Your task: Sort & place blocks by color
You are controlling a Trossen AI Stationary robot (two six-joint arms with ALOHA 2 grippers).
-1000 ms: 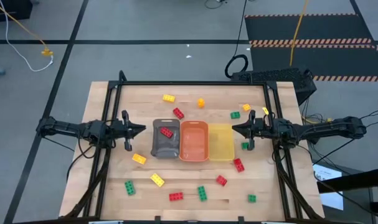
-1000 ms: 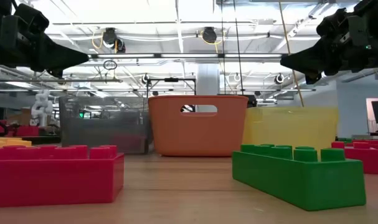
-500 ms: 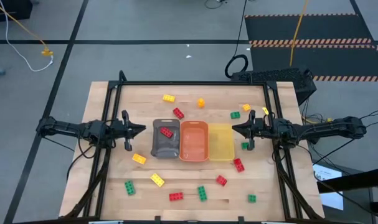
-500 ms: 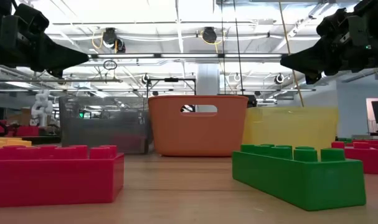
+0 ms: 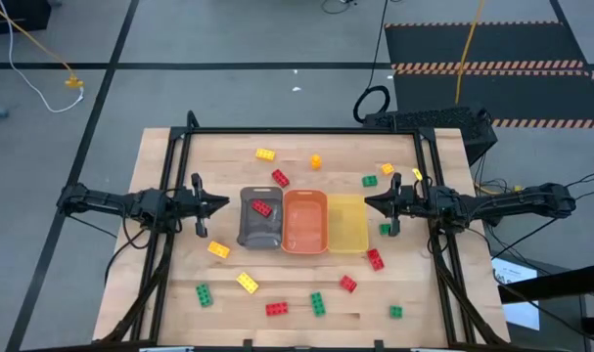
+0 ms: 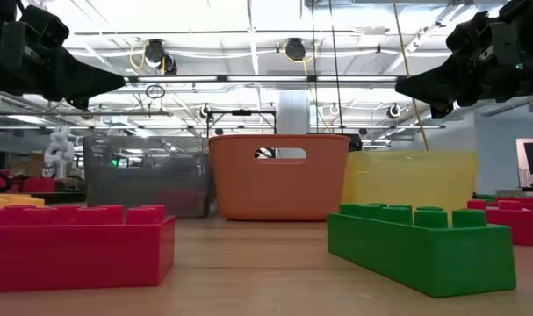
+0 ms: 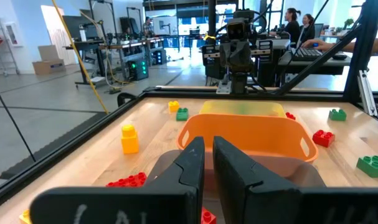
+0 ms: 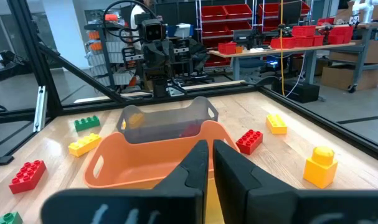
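Fingers on both arms are drawn together with only a thin slit between them and hold nothing: the left gripper (image 5: pixel 221 204) hangs just beside the grey tray (image 5: pixel 260 219), the right gripper (image 5: pixel 371 204) just beside the yellow tray (image 5: pixel 347 223), each pointing inward at the row of three trays with the orange tray (image 5: pixel 305 222) in the middle. One red block (image 5: pixel 262 207) lies inside the grey tray; the other blocks are scattered on the wooden worktop (image 5: pixel 297 147) around the trays, among them a yellow block (image 5: pixel 265 154) and an orange block (image 5: pixel 316 161) at the far side, a red block (image 5: pixel 280 178) near the grey tray's far corner, a yellow block (image 5: pixel 218 249) on the left, a green block (image 5: pixel 204 294), a red block (image 5: pixel 276 309) and a green block (image 5: pixel 317 303) along the near edge. A green block (image 5: pixel 385 229) by the right gripper is partly hidden under the arm. In the low view the grippers are cut off at the upper corners, and a large red block (image 6: pixel 73 244) and green block (image 6: pixel 420 243) fill the foreground, hiding parts of the grey and yellow trays' bases. From the left wrist the fingers (image 7: pixel 192 165) cover most of the grey tray. Nothing has moved since the earlier frames; arms and blocks sit exactly as before.
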